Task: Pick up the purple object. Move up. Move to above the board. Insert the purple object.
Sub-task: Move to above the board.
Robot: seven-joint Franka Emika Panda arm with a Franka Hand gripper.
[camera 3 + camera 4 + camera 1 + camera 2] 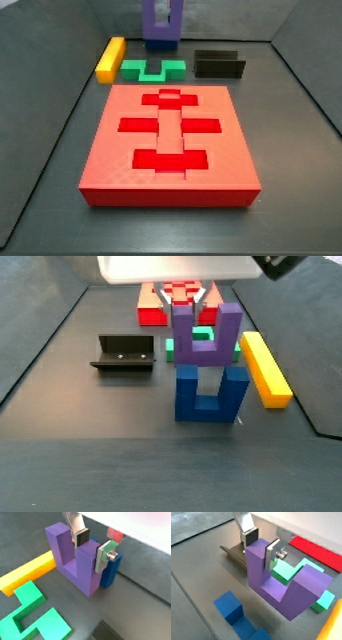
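The purple object (75, 564) is a U-shaped block, prongs up. My gripper (92, 549) is shut on one prong, one silver finger inside the U and one outside, as both wrist views show (261, 548). In a side view the purple object (210, 344) hangs under the gripper (189, 304), well above the floor. The red board (118, 160), with its cross-and-bar cut-outs, lies apart from it; in a side view the purple object (160, 22) is beyond the board's far end. A strip of the board (314, 552) shows in a wrist view.
A blue U-shaped block (210, 396) stands below the purple one. A green notched block (154, 70) and a yellow bar (110, 57) lie between it and the board. The dark fixture (221, 65) stands beside the green block. Dark walls enclose the floor.
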